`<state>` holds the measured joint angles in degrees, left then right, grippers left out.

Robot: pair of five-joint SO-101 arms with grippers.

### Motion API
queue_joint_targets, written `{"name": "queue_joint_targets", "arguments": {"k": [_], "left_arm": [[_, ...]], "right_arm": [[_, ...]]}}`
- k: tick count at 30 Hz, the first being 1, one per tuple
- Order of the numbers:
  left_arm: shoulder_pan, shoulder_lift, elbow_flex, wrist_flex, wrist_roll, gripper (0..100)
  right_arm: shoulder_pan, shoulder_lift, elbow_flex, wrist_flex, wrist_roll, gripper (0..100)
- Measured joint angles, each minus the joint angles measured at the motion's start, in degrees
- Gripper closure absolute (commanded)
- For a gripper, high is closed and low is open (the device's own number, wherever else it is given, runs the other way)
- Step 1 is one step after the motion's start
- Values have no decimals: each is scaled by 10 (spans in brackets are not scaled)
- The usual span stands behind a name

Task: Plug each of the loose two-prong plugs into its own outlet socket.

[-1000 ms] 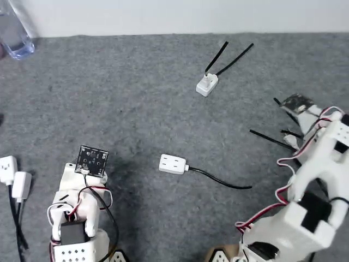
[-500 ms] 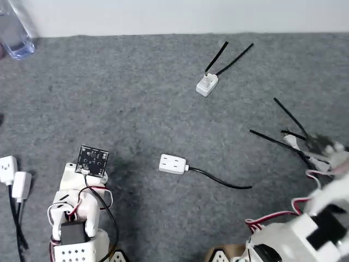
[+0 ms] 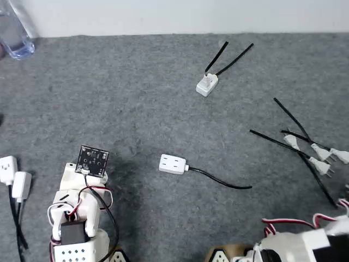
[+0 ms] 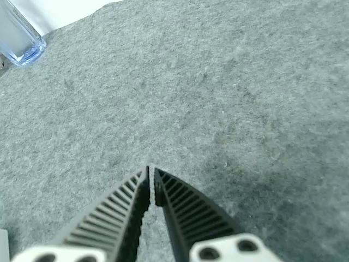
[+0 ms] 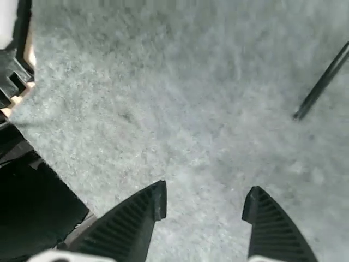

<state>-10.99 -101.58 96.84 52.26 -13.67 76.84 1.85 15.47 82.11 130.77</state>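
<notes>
No text can be read (outlet socket (image 3: pixel 173 164) included)

Grey felt tabletop (image 3: pixel 109 82); white wall (image 3: pixel 163 16) behind; clear container (image 3: pixel 15 38) far corner

table cover (image 3: pixel 136 82): rough matt cloth | outlet socket (image 3: pixel 173 164): smooth plastic

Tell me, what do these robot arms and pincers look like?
The left arm and right arm are white plastic with red and white wires; the left carries a black circuit board. The left gripper and right gripper have black, ribbed, tapering fingers.
</notes>
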Motion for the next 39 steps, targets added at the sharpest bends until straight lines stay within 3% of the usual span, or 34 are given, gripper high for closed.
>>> {"name": "queue_joint_targets", "arguments": {"k": [12,23,35,39], "left_arm": [[0,0,0,0,0,986],[0,0,0,0,0,986],[0,0,0,0,0,985],[0,0,0,0,0,985]], "right_arm": [[-35,0,49,-19,-7,768],[-115,61,178,-332,-187,768],[-165,37,182,-357,-316,768],[-195,-7,185,-324,-322,768]]}}
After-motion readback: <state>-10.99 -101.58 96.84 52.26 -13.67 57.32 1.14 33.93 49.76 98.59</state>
